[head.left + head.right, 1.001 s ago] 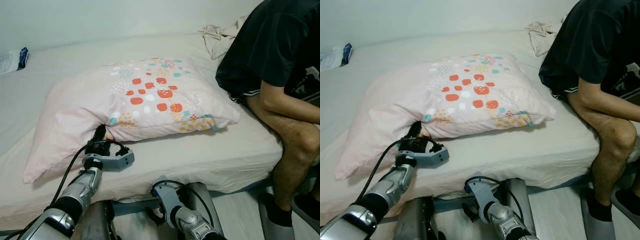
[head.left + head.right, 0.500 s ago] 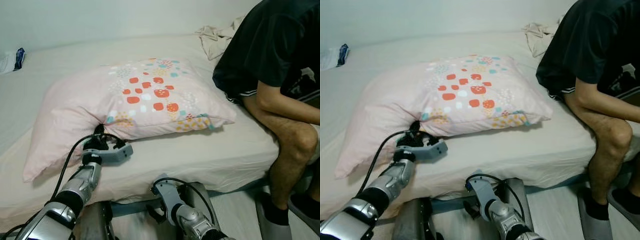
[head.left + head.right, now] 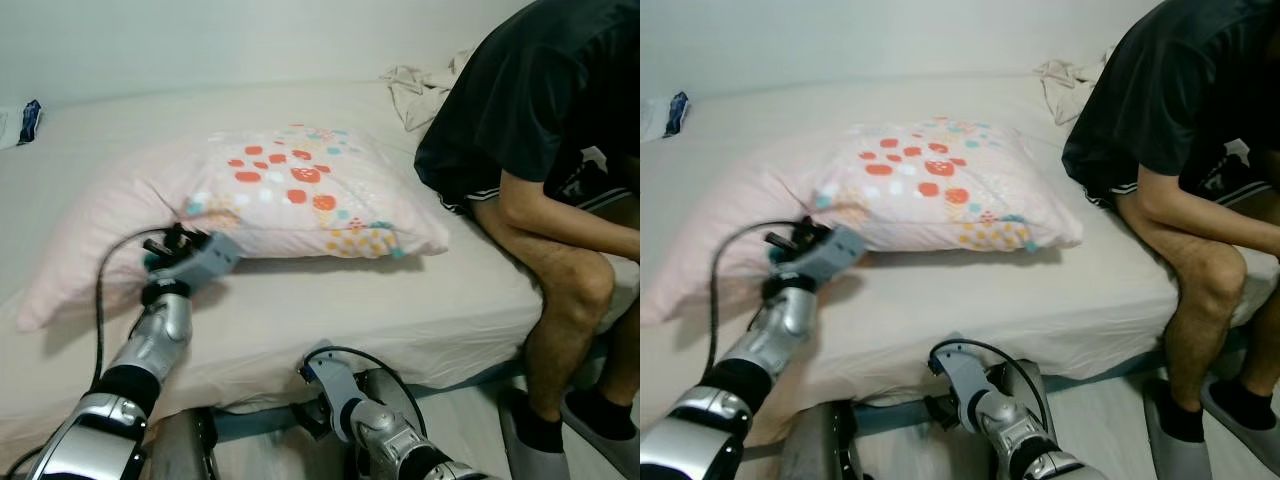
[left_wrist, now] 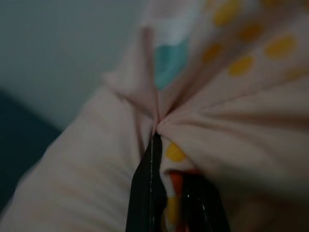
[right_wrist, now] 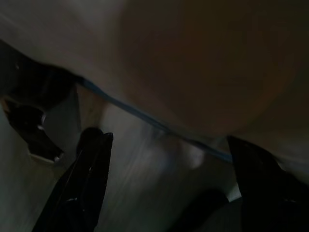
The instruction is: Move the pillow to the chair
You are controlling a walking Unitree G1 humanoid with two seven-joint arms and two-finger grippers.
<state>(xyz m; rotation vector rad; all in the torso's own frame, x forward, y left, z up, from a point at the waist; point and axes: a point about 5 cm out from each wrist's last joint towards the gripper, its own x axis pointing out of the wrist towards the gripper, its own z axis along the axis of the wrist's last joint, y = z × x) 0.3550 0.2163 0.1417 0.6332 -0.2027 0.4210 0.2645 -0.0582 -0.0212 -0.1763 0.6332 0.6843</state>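
**Pillow pinched at its near edge, left arm lifting it**

Since a second ago we have raised our left arm, and the near edge of the pillow (image 3: 290, 195) has come up a little with it, the cloth gathered in a pinched fold; our head has turned too, so the shift to the left is mostly the camera's. The pillow lies on the bed (image 3: 400, 310), mid-mattress, near a seated person (image 3: 540, 160) at the bed's right edge but not touching them, as far as we can tell. We see no chair.

We judge the pillow light, soft and floppy. It will sag and trail from any single hold, and the loose case can slide over the filling. A pinch on a fold of the case works for dragging; for a carry we would want a deeper bite into the bulk near a corner, or a second hold.

From the head views our left gripper (image 3: 175, 250) sits at the pillow's edge, its fingers hidden by the wrist. The left wrist view shows them closed on a gathered fold of the case (image 4: 159, 121). Our right gripper (image 5: 166, 186) hangs low beside the bed frame with its fingers spread wide, holding nothing.
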